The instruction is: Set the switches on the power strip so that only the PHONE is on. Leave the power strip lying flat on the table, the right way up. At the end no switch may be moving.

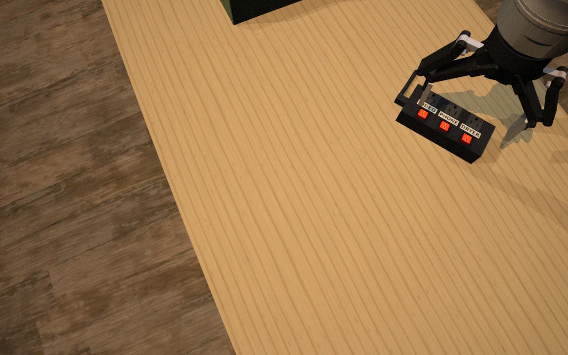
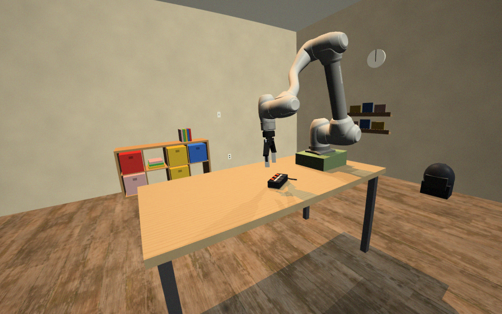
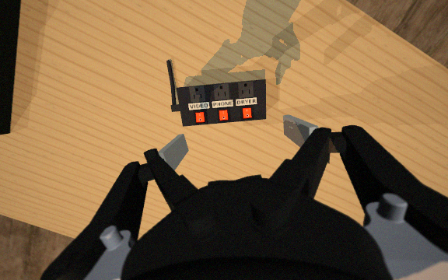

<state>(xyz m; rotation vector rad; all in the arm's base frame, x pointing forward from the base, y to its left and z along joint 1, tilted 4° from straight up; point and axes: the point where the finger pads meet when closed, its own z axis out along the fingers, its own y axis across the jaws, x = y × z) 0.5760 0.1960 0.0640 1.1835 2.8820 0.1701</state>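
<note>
The black power strip (image 1: 447, 125) lies flat on the wooden counter (image 1: 321, 220), right way up, toward the far right part of the counter in the exterior view and a little short of the arm's green pedestal (image 2: 336, 160). Its top carries three outlets in a row, each with a white label: VIDEO (image 3: 198, 106), PHONE (image 3: 222, 103) and DRYER (image 3: 246, 101). Under each label sits an orange-red rocker switch (image 3: 223, 115); all three look alike from the wrist view, and which way each is tipped cannot be told at this size. A short black cord stub (image 3: 170, 83) leaves the strip at the VIDEO end.

The tool (image 3: 239, 136) hangs above the counter, clear of the strip, with its fingers spread fully apart and nothing between them. In the wrist view the two grey fingertips frame the near side of the strip without touching it. From the top view one finger crosses over the VIDEO end and hides part of that label, while the other stands off past the DRYER end. The tool's shadow falls on the counter just behind the strip.

Against the far wall stands a low shelf unit (image 2: 159, 142) with coloured bins.
</note>
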